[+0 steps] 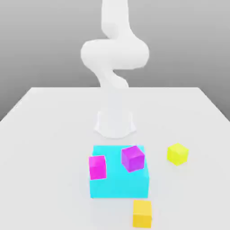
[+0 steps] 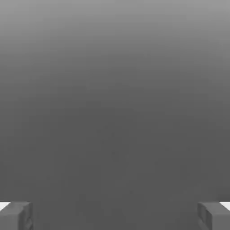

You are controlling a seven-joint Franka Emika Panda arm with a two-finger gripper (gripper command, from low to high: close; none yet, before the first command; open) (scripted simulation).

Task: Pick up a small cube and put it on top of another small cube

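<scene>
At the lower corners of the hand view I see the two fingertips [image 2: 16, 215], far apart w/ nothing between them, so the gripper [image 2: 115, 216] is spread wide & empty; past it I get just flat grey backdrop, no objs. Moving out to the exterior view, the white arm [image 1: 114, 51] rises from its round base [image 1: 115, 122] at centre frame and bends up toward the top edge, well above the white table [image 1: 40, 134]; I can't make out the hand itself in that shot. Below the base, lower centre of frame, sits a big cyan block [image 1: 119, 182]. On its top, toward the upper right, rests a purple cube [image 1: 133, 157], turned a bit so a corner faces the cam. A magenta cube [image 1: 97, 167] is at the block's left edge; looks like it's touching the cyan side, but whether it rests on the block or beside it I can't tell. Now the task objs: the small golden orange-yellow cube [image 1: 142, 213] is on the table at the bottom of frame, just right of centre, right below the cyan block's lower right corner, close to it, a thin gap showing. The small lemon-yellow cube [image 1: 177, 153] w/ greenish tint sits on the table at right of frame, near the block's upper right corner but apart from it. Both small cubes are free, nothing stacked on either, and they're well apart from each other.
</scene>
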